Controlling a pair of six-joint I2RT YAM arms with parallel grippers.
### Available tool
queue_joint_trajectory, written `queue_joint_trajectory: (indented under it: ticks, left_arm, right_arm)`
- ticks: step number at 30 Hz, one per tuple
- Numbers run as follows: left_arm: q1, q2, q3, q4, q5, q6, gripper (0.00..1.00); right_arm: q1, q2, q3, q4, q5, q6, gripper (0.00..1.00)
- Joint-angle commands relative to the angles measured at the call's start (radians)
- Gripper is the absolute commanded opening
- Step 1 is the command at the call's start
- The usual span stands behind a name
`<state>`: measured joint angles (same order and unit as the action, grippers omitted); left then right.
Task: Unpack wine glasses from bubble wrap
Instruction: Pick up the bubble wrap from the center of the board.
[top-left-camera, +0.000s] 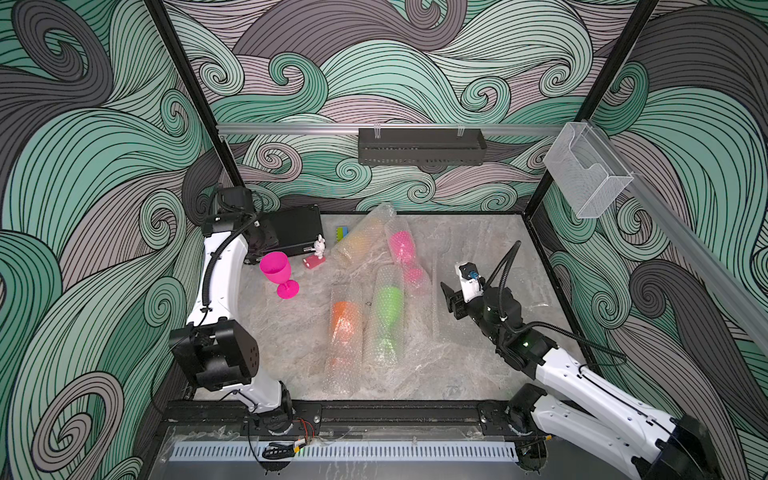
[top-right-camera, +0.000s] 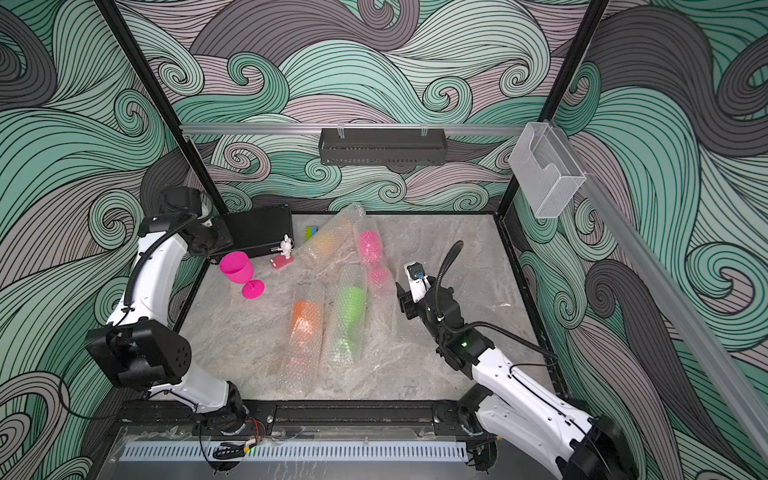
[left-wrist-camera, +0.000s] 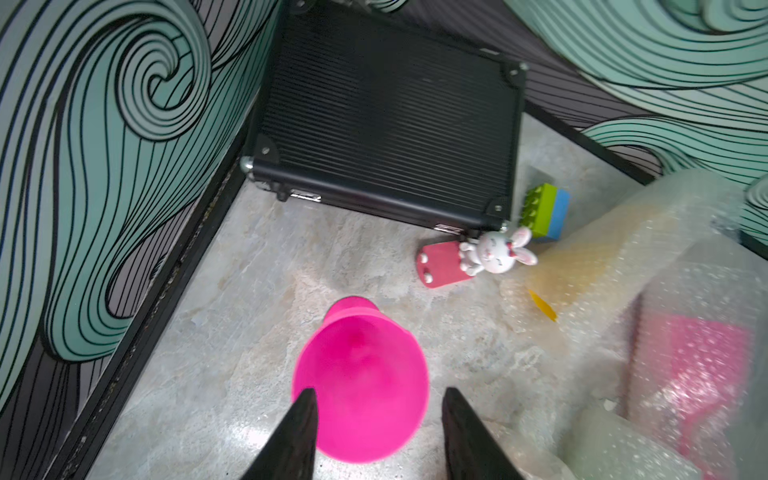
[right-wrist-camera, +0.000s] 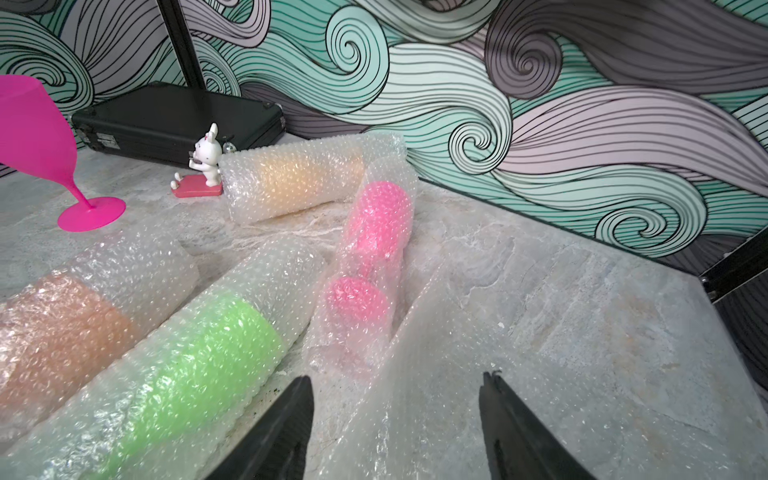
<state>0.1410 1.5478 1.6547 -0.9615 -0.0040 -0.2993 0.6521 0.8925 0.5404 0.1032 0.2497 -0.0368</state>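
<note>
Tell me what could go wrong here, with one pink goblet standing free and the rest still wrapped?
1. The magenta goblet stands on its narrow foot with the open left pincer close to its cup; a bump could tip it over.
2. The open right pincer hangs over a loose bubble wrap sheet and may grab that instead of a sleeve.
3. The wrapped pink goblet and wrapped green goblet lie close together; tugging one may drag the other.

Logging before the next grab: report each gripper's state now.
Left gripper: open, holding nothing; the magenta goblet stands close by it.
Right gripper: open, empty, over loose bubble wrap.
</note>
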Motion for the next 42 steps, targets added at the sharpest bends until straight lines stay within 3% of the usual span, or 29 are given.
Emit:
queue_joint_trajectory:
  ticks: [1,15,32,42]
  left_arm:
    - [-0.068,-0.054,-0.006,0.025,0.034,-0.019,0.49]
    - [-0.274,-0.119,-0.263,0.243,0.22,-0.164,0.49]
    - [-0.348,-0.159,-0.408,0.299,0.349,-0.228,0.48]
    - [-0.381,-0.158,-0.432,0.313,0.364,-0.23,0.48]
  right_arm:
    - [-0.004,0.032,0.068,-0.053,-0.025,0.071,0.66]
    - [-0.073,0.38,0.374,-0.292,-0.226,0.241,0.65]
    - [-0.212,0.904,0.737,-0.341,-0.459,0.285,0.62]
    - [-0.223,1.069,0.86,-0.373,-0.522,0.307,0.57]
